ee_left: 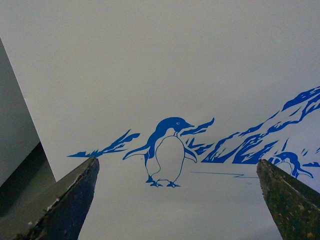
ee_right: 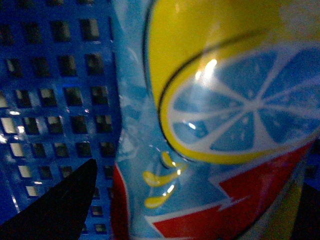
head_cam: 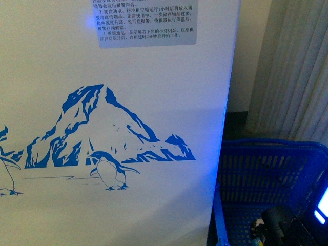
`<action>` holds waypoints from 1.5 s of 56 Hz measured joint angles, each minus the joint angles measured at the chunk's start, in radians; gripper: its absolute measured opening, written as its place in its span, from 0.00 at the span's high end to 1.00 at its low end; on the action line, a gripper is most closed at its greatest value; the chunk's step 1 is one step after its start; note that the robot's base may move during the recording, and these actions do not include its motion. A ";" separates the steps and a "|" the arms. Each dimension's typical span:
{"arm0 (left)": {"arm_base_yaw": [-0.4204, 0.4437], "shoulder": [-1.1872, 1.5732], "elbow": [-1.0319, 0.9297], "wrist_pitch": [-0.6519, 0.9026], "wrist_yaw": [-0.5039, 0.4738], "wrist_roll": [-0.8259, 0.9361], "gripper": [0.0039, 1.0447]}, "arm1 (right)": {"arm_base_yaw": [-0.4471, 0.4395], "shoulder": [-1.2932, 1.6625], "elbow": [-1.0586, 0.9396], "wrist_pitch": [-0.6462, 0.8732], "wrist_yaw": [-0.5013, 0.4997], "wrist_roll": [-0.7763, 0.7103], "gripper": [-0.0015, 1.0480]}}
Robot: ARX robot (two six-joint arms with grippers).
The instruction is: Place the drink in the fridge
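Drink [ee_right: 210, 125] sits between right gripper [ee_right: 200, 175] fingers, grip unclear; left gripper [ee_left: 177, 162] spread.

- My left gripper [ee_left: 176, 161] faces the white side wall of the fridge [ee_left: 150, 65], jaws spread wide.
- My two dark, scuffed fingers [ee_left: 70, 205] show at opposite lower corners of the picture.
- Between the tips, printed on the wall, stands a blue-outlined penguin [ee_left: 167, 152], beak towards the mountains [ee_left: 270, 140].
- A second penguin [ee_left: 290, 162] peeks out just beside the other fingertip.
- Past the wall's edge lies a grey panel [ee_left: 15, 125], with a dark gap [ee_left: 25, 175] beneath it.
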 joint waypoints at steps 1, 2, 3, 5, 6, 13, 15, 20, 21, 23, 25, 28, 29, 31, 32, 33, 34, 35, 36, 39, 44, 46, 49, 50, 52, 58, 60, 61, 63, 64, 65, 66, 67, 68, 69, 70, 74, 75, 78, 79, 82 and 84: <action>0.000 0.000 0.000 0.000 0.000 0.000 0.08 | 0.000 0.003 0.000 0.000 0.000 -0.002 0.10; 0.000 0.000 0.000 0.000 0.000 0.000 0.08 | 0.000 0.005 -0.001 0.000 0.001 -0.003 0.12; 0.000 0.000 0.000 0.000 0.000 0.000 0.08 | -0.001 0.006 -0.002 0.000 0.001 -0.005 0.15; 0.000 0.000 0.000 0.000 0.000 0.000 0.08 | -0.003 0.006 -0.008 0.001 0.000 -0.009 0.20; 0.000 0.000 0.000 0.000 0.000 0.000 0.08 | -0.005 0.006 -0.009 0.002 0.000 -0.010 0.21; 0.000 0.000 0.000 0.000 0.000 0.000 0.08 | -0.018 -0.008 -0.037 0.020 -0.001 -0.020 0.34; 0.000 0.000 0.000 0.000 0.000 0.000 0.08 | -0.021 -0.015 -0.047 0.027 0.000 -0.022 0.37; 0.000 0.000 0.000 0.000 0.000 0.000 0.08 | -0.037 -0.053 -0.092 0.053 0.000 -0.046 0.45; 0.000 0.000 0.000 0.000 0.000 0.000 0.08 | -0.039 -0.061 -0.102 0.059 0.001 -0.050 0.46; 0.000 0.000 0.000 0.000 0.000 0.000 0.08 | -0.044 -0.078 -0.123 0.071 0.001 -0.056 0.49; 0.000 0.000 0.000 0.000 0.000 0.000 0.08 | -0.052 -0.109 -0.157 0.089 0.001 -0.062 0.51; 0.000 0.000 0.000 0.000 0.000 0.000 0.08 | -0.062 -0.147 -0.193 0.106 0.000 -0.076 0.53; 0.000 0.000 0.000 0.000 0.000 0.000 0.08 | -0.065 -0.161 -0.205 0.112 -0.001 -0.080 0.54; 0.000 0.000 0.000 0.000 0.000 0.000 0.08 | -0.071 -0.193 -0.231 0.123 -0.004 -0.088 0.54; 0.000 0.000 0.000 0.000 0.000 0.000 0.08 | -0.075 -0.209 -0.243 0.127 -0.006 -0.091 0.55; 0.000 0.000 0.000 0.000 0.000 0.000 0.08 | -0.082 -0.246 -0.267 0.133 -0.011 -0.096 0.55; 0.000 0.000 0.000 0.000 0.000 0.000 0.08 | -0.085 -0.264 -0.278 0.136 -0.014 -0.101 0.55; 0.000 0.000 0.000 0.000 0.000 0.000 0.08 | -0.089 -0.283 -0.290 0.138 -0.017 -0.104 0.56; 0.000 0.000 0.000 0.000 0.000 0.000 0.08 | -0.092 -0.304 -0.301 0.141 -0.019 -0.106 0.56; 0.000 0.000 0.000 0.000 0.000 0.000 0.08 | -0.102 -0.368 -0.337 0.154 -0.022 -0.124 0.56; 0.000 0.000 0.000 0.000 0.000 0.000 0.08 | -0.120 -0.511 -0.403 0.162 -0.043 -0.150 0.57; 0.000 0.000 0.000 0.000 0.000 0.000 0.08 | -0.126 -0.564 -0.427 0.162 -0.053 -0.160 0.57; 0.000 0.000 0.000 0.000 0.000 0.000 0.08 | -0.138 -0.674 -0.473 0.157 -0.077 -0.174 0.57; 0.000 0.000 0.000 0.000 0.000 0.000 0.08 | -0.145 -0.730 -0.495 0.148 -0.088 -0.177 0.57; 0.000 0.000 0.000 0.000 0.000 0.000 0.08 | -0.154 -0.816 -0.527 0.131 -0.116 -0.185 0.57; 0.000 0.000 0.000 0.000 0.000 0.000 0.08 | -0.174 -0.988 -0.591 0.091 -0.155 -0.209 0.57; 0.000 0.000 0.000 0.000 0.000 0.000 0.08 | -0.181 -1.044 -0.610 0.073 -0.166 -0.216 0.57; 0.000 0.000 0.000 0.000 0.000 0.000 0.08 | -0.184 -1.072 -0.620 0.065 -0.171 -0.220 0.57; 0.000 0.000 0.000 0.000 0.000 0.000 0.08 | -0.193 -1.156 -0.648 0.040 -0.187 -0.233 0.57; 0.000 0.000 0.000 0.000 0.000 0.000 0.08 | -0.199 -1.210 -0.664 0.023 -0.194 -0.239 0.57; 0.000 0.000 0.000 0.000 0.000 0.000 0.08 | -0.206 -1.267 -0.678 0.004 -0.211 -0.241 0.57; 0.000 0.000 0.000 0.000 0.000 0.000 0.08 | -0.212 -1.320 -0.689 -0.016 -0.226 -0.241 0.57; 0.000 0.000 0.000 0.000 0.000 0.000 0.08 | -0.215 -1.347 -0.694 -0.026 -0.234 -0.241 0.57; 0.000 0.000 0.000 0.000 0.000 0.000 0.08 | -0.222 -1.399 -0.703 -0.044 -0.250 -0.240 0.57; 0.000 0.000 0.000 0.000 0.000 0.000 0.08 | -0.229 -1.452 -0.708 -0.064 -0.267 -0.238 0.57; 0.000 0.000 0.000 0.000 0.000 0.000 0.08 | -0.236 -1.505 -0.712 -0.085 -0.285 -0.234 0.57; 0.000 0.000 0.000 0.000 0.000 0.000 0.08 | -0.249 -1.635 -0.718 -0.136 -0.317 -0.226 0.57; 0.000 0.000 0.000 0.000 0.000 0.000 0.08 | -0.251 -1.662 -0.719 -0.146 -0.325 -0.223 0.57; 0.000 0.000 0.000 0.000 0.000 0.000 0.08 | -0.254 -1.739 -0.721 -0.173 -0.344 -0.213 0.57; 0.000 0.000 0.000 0.000 0.000 0.000 0.08 | -0.256 -1.764 -0.721 -0.177 -0.347 -0.211 0.57; 0.000 0.000 0.000 0.000 0.000 0.000 0.08 | -0.257 -1.862 -0.725 -0.209 -0.372 -0.201 0.57; 0.000 0.000 0.000 0.000 0.000 0.000 0.08 | -0.256 -1.910 -0.728 -0.220 -0.380 -0.193 0.57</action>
